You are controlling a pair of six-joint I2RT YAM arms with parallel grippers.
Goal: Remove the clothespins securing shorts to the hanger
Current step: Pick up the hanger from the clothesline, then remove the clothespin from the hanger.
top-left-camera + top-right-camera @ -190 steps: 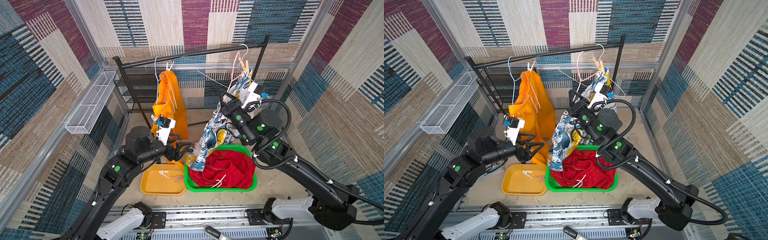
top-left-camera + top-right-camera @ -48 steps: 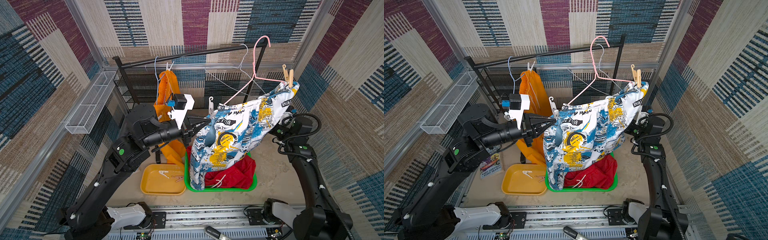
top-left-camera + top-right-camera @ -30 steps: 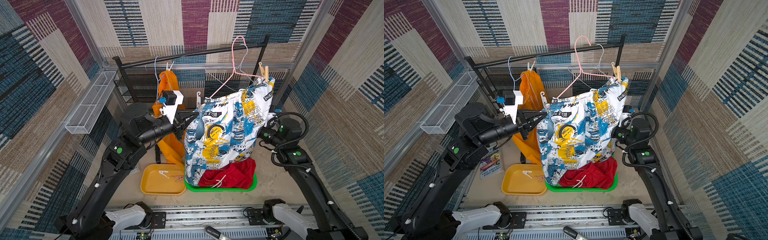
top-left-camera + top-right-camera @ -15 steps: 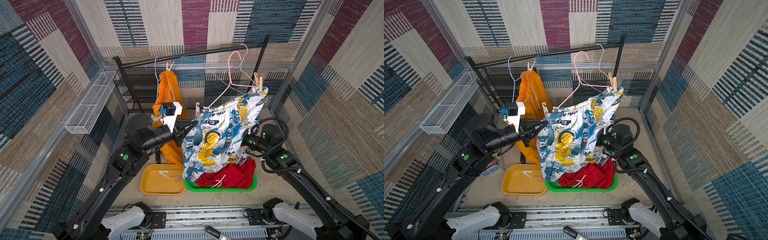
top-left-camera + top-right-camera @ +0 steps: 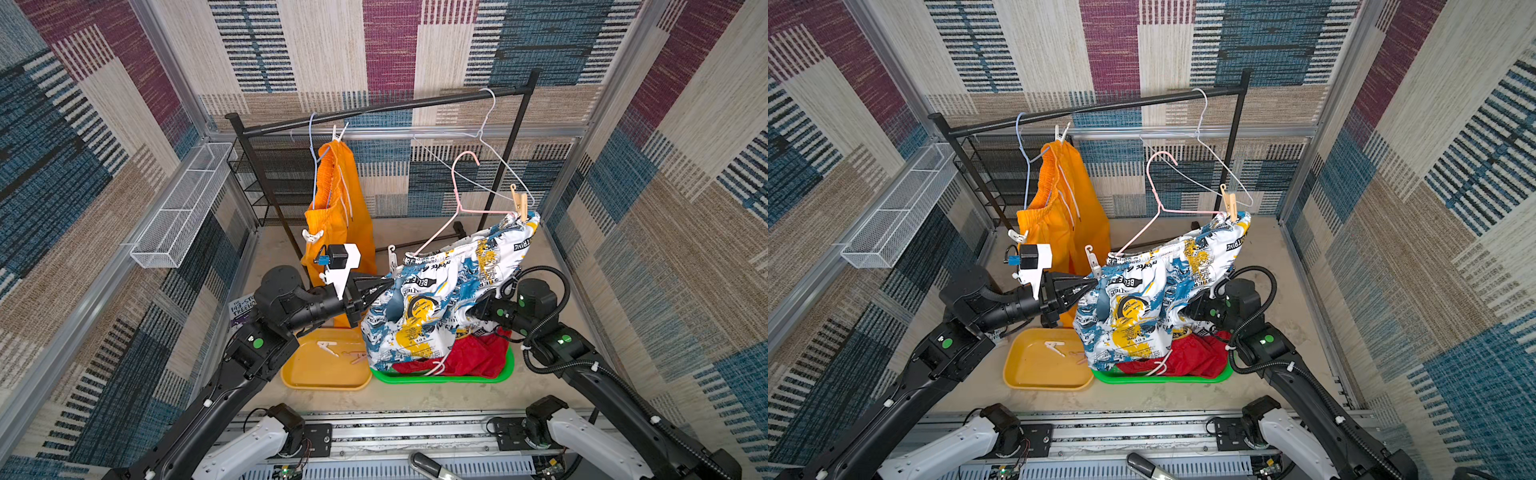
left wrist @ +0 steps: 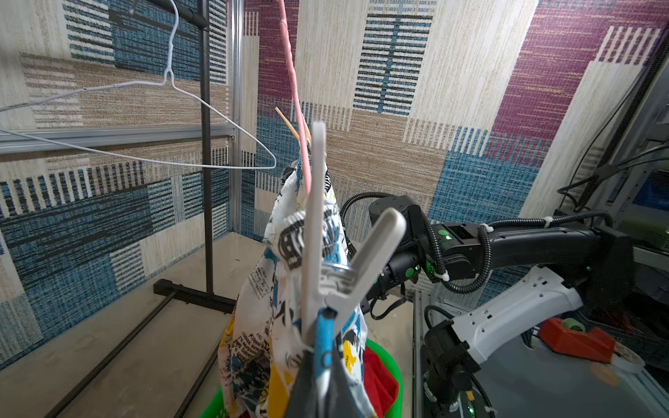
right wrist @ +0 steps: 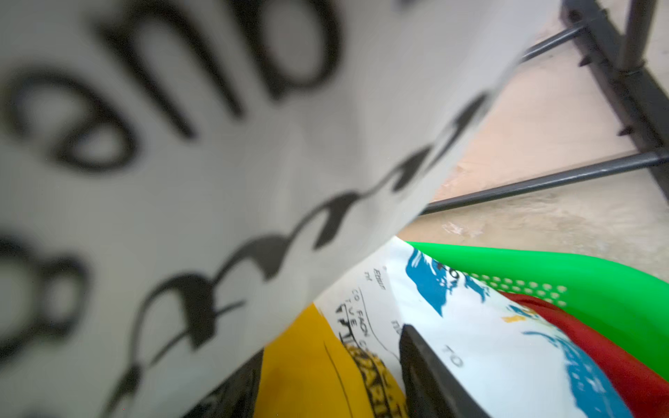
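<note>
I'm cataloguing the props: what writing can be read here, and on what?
"TRINE": printed shorts, near the raised corner.
"BELLE": the same shorts.
"13-STO" over "TREEHO": booklet on the floor, cut off by the arm.
Remaining print on the shorts: too small or blurred to read.

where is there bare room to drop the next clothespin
The yellow tray is mostly bare toward its near edge; a few clothespins lie at its far side. The floor strip in front of it, up to the front rail, is free too. The green basket is crowded: red shorts inside, printed shorts hanging over it.
</note>
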